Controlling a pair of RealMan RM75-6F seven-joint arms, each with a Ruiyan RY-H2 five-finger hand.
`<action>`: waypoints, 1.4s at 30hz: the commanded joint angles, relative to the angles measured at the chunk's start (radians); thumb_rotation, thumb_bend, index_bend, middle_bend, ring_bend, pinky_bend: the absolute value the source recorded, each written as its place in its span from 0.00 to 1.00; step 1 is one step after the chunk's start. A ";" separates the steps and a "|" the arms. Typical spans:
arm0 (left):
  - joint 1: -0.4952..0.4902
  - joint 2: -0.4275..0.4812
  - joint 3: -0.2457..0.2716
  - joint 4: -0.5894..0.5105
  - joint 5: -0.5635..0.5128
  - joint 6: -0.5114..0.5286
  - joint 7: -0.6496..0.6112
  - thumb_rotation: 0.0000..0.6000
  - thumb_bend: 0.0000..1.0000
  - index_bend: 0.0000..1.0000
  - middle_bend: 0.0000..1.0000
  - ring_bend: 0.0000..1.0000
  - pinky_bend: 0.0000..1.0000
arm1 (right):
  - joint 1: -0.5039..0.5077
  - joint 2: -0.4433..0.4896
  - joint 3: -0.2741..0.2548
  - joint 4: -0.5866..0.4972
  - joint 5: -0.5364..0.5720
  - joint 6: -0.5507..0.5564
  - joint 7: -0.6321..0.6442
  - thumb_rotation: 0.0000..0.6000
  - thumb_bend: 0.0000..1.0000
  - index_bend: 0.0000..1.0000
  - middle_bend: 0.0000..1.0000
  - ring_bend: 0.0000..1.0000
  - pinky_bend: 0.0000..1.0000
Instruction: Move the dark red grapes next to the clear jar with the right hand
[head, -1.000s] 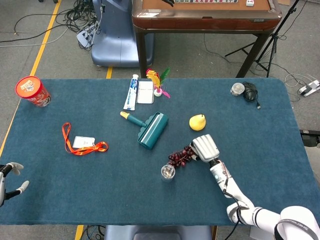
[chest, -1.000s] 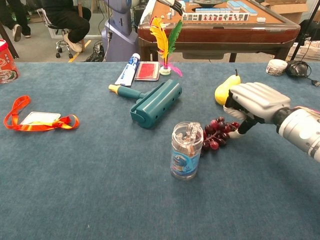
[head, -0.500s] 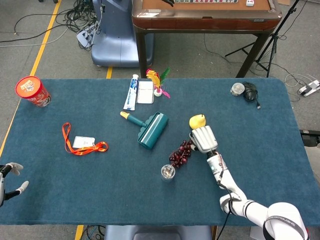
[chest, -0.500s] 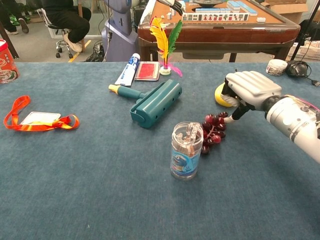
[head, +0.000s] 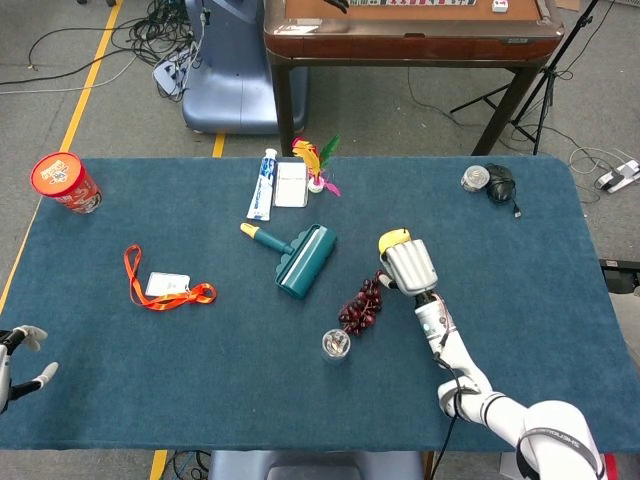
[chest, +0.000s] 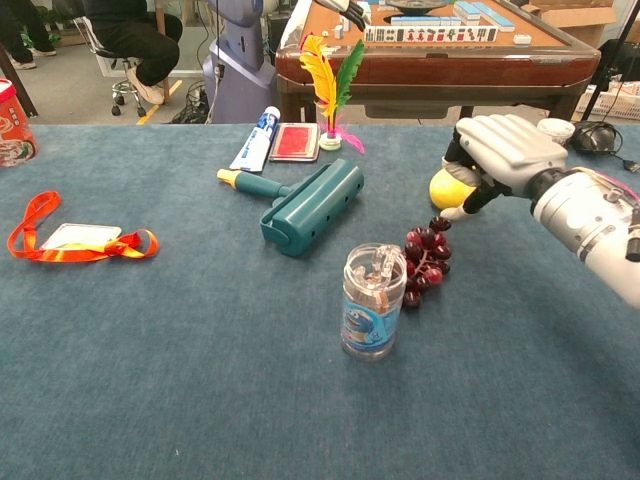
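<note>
The jar stood nearest, and the grapes lay on the cloth just beside it, still held at their upper end. Behind them the right hand had lifted, fingers curled and still holding their end, over the pear. The placement looked unfinished. The left hand idled with fingers apart at the table's edge.

The right hand still holds the dark red grapes by their end and has lifted up toward the far side, over the yellow pear. The grapes are still held at their upper end, just right of the clear jar.
</note>
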 joint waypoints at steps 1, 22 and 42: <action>-0.001 -0.001 -0.001 -0.001 -0.002 -0.001 0.002 1.00 0.19 0.45 0.52 0.41 0.58 | -0.045 0.088 -0.024 -0.130 -0.013 0.040 -0.046 1.00 0.00 1.00 1.00 0.99 1.00; -0.006 -0.014 -0.001 0.005 0.042 0.028 0.016 1.00 0.19 0.40 0.51 0.40 0.58 | -0.409 0.721 -0.223 -0.907 -0.021 0.262 -0.308 1.00 0.00 0.57 0.36 0.34 0.32; -0.021 -0.007 0.020 0.008 0.078 0.003 0.020 1.00 0.19 0.37 0.36 0.34 0.58 | -0.635 0.815 -0.272 -0.972 -0.122 0.488 -0.195 1.00 0.00 0.47 0.30 0.26 0.26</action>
